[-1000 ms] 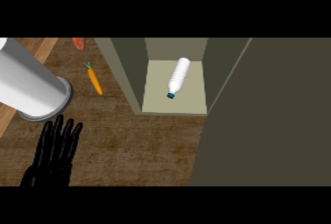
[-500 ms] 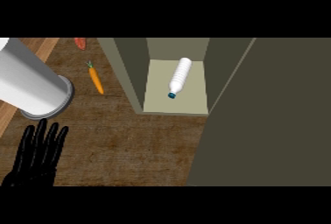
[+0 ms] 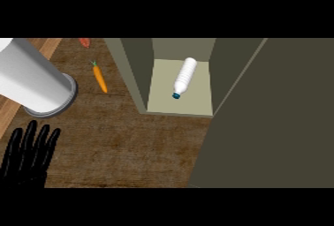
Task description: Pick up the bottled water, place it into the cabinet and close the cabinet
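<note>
Bottle (image 3: pixel 185 77) is inside the cabinet (image 3: pixel 140 75), lying on its side on the pale shelf floor, upper centre of the frame. Blue cap points toward the lower left, base toward the upper right. It sits nearer the cabinet's right wall than the left; can't tell if it touches either.

Cabinet is open: the door (image 3: pixel 274 123) fills the right side of the frame as a big dark olive panel, running from upper right down to the lower middle.

Left hand (image 3: pixel 27 154) at lower left, black, fingers straight and spread, pointing up-frame, grasping nothing. It's over the wood tabletop (image 3: pixel 130 145), just below a separate big pale cylinder at upper left. Well apart from bottle and cabinet.

Right hand does not show anywhere.

Other stuff on the tabletop: a carrot (image 3: pixel 99 77) left of the cabinet's left wall, green end up-frame, lying between the pale cylinder and cabinet, touching neither. A small reddish item (image 3: pixel 85 42) at the top edge above the carrot, mostly cut off, can't identify it.
</note>
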Robot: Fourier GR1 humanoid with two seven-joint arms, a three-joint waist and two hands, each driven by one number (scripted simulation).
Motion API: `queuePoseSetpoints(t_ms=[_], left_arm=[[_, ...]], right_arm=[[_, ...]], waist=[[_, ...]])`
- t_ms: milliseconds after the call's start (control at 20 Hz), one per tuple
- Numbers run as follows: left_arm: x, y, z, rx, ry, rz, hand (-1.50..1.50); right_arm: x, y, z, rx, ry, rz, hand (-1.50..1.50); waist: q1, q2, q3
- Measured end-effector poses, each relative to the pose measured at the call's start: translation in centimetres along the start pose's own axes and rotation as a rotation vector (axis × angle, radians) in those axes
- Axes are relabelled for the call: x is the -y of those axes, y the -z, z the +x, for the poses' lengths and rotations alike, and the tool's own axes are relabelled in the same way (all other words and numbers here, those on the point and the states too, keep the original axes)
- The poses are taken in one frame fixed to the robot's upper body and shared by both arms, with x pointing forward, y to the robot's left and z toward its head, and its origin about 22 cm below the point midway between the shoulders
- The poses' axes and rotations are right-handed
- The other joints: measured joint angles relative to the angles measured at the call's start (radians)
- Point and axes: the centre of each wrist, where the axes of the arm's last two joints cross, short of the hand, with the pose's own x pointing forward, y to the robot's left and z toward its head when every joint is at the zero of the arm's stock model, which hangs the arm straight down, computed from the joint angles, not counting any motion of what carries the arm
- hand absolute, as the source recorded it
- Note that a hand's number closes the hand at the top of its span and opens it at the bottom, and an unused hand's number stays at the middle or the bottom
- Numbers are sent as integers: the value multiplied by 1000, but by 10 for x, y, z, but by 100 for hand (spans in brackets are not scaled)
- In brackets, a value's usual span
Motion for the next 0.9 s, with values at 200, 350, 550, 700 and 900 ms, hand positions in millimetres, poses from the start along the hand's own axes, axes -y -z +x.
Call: queuePoseSetpoints(t_ms=[200,350,550,700,900], left_arm=[[-3,0,1,3,0,-7,-150],[-4,0,2,4,-3,-8,-150],[-6,1,5,12,-5,-16,-150],[-9,1,7,11,-5,-30,-150],[-9,2,8,18,-9,-47,-150]], right_arm=[[2,1,1,2,-18,21,150],[2,1,1,2,-21,30,150],[3,2,0,7,3,27,150],[3,2,-2,14,36,30,150],[3,5,-7,24,111,68,150]], waist=[[9,5,-1],[16,9,-1],[29,15,-1],[40,21,-1],[63,32,-1]])
